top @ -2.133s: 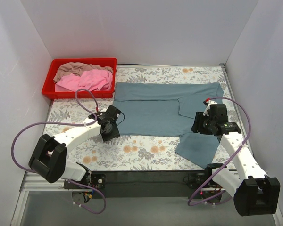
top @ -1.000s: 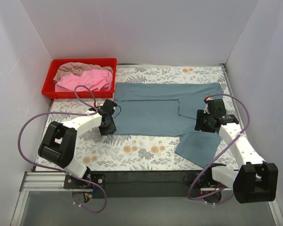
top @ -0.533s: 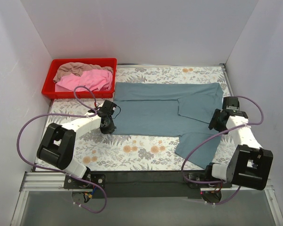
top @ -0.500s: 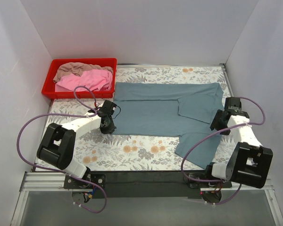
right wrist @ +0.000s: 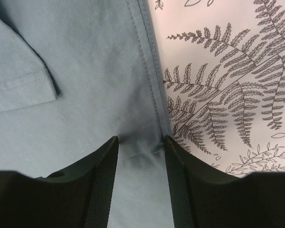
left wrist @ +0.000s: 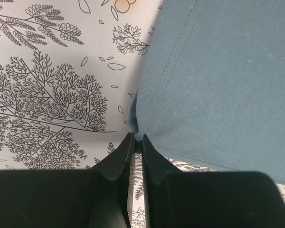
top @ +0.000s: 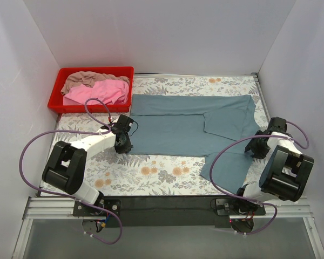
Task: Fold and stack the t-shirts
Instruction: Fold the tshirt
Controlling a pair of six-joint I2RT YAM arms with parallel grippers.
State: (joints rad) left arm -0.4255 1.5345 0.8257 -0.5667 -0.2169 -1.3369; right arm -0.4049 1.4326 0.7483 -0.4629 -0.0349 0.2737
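White walls close round a flower-patterned bench (top: pixel 151 172). From above, we see the blue-grey t-shirt (top: pixel 178 127) spread over its middle, with the pink t-shirt (top: pixel 97 93) and beige t-shirt (top: pixel 86 78) crumpled in a red tray (top: pixel 56 100) at ten o'clock. On the blue-grey shirt, the left fingers (top: pixel 123 144) sit at the eight o'clock corner and the right fingers (top: pixel 257 148) at the four o'clock edge.

At the left wrist, we see the fingers pinched together on that corner.

At the right wrist, they stand apart, straddling the puckered hem.

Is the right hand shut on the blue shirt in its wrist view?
No, the right hand is open, its two fingers standing apart over the hem of the blue shirt.
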